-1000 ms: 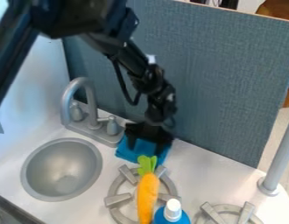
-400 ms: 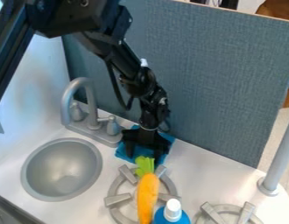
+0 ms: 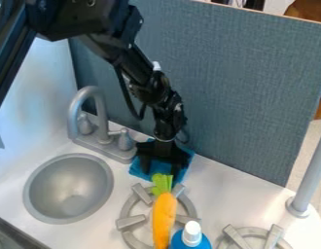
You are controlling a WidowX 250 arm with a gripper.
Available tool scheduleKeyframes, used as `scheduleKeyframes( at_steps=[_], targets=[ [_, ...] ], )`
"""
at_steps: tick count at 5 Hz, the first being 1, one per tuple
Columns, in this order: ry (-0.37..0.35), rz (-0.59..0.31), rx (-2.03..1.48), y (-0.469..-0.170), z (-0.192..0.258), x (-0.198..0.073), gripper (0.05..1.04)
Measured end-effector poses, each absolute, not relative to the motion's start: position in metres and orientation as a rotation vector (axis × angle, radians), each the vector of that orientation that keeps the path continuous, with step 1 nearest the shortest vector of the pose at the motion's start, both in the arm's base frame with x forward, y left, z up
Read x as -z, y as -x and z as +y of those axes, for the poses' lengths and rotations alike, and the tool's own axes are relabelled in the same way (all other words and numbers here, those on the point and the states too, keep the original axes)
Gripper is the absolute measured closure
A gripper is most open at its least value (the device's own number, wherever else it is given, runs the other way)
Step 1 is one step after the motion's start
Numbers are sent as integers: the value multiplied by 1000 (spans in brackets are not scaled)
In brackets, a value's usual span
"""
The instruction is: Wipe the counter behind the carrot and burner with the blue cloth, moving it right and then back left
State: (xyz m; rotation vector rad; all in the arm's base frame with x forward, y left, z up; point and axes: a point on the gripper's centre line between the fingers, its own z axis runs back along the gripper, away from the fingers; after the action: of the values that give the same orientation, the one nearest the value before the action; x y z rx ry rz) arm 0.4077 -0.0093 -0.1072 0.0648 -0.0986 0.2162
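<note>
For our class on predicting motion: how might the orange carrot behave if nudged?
The carrot has a rounded body, so it may roll, though the burner bars might check it. Its narrower green top could bend more easily.

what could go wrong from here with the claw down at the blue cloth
The claw is down at the blue cloth with its fingers apart, so closing might pinch only a loose fold, which could slip out. The toy carrot has its green top very near the claw; a small shift toward it might knock it across the burner grate. A nudged carrot could also bump the white-capped blue bottle beside it.
</note>
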Motion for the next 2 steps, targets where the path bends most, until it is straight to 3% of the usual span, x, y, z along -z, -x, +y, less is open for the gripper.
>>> scheduleKeyframes(
  at_steps=[2],
  targets=[
    [-33,-106,-264,-419,-3,99,82]
  ],
)
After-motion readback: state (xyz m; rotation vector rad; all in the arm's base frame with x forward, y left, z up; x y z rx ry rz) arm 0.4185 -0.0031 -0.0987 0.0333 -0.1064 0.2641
